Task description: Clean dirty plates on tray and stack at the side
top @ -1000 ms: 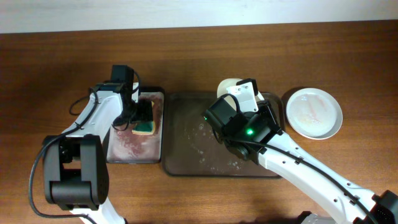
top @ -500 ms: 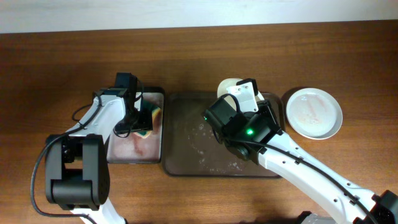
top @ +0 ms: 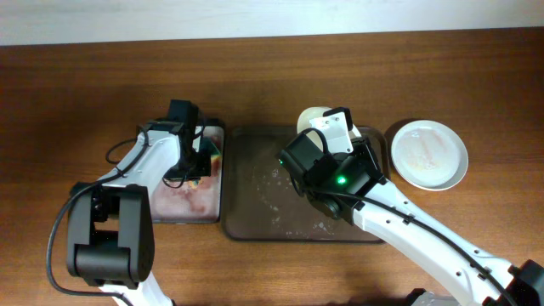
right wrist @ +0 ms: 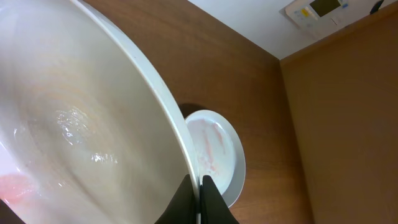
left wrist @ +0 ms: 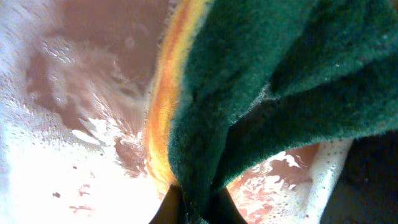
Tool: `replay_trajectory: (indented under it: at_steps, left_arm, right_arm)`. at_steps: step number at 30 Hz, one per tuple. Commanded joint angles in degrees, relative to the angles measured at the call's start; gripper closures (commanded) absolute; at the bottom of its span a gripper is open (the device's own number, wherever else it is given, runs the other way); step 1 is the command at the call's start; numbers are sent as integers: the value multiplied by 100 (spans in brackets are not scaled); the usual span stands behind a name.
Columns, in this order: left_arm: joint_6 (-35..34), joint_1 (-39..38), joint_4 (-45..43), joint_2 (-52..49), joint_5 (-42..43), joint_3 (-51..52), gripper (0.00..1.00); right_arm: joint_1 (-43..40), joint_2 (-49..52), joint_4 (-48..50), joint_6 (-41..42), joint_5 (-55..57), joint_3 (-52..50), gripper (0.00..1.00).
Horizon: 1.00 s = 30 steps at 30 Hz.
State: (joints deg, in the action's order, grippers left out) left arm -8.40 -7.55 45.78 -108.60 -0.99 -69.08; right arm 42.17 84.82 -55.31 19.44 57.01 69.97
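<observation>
My left gripper [left wrist: 196, 208] is shut on a green and yellow sponge [left wrist: 261, 93], pinching its edge over pink soapy water. From overhead that gripper [top: 201, 160] and the sponge [top: 212, 157] sit over the right side of the small pinkish tray [top: 183, 204]. My right gripper [right wrist: 200, 196] is shut on the rim of a white plate [right wrist: 74, 112], held tilted at the far edge of the dark brown tray [top: 255, 195]. Only the top of this plate [top: 313, 116] shows from overhead. A second plate [top: 427, 153] with red streaks lies on the table at the right.
The dark tray holds scattered water drops and foam [top: 276, 178]. The streaked plate [right wrist: 214, 149] lies just beyond the held plate's rim in the right wrist view. Bare wood tabletop [top: 476, 76] surrounds both trays.
My left gripper has moved right across the small tray and shut on the sponge, which now stands tipped up on edge. The right arm and its plate have not moved.
</observation>
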Motion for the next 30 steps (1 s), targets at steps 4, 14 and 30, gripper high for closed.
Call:
replay_trajectory:
  at_steps: [4, 14, 30]
  left_arm:
    - [-439, -81, 297, 302, 13, 136, 97]
    - [-433, -81, -721, 1126, -59, 170, 12]
    - [-433, -81, -1419, -247, 118, 170, 59]
  right_arm:
    - [17, -94, -24, 50, 216, 98, 96]
    - [17, -94, -22, 52, 214, 98, 96]
    - [17, -94, -24, 50, 214, 98, 96]
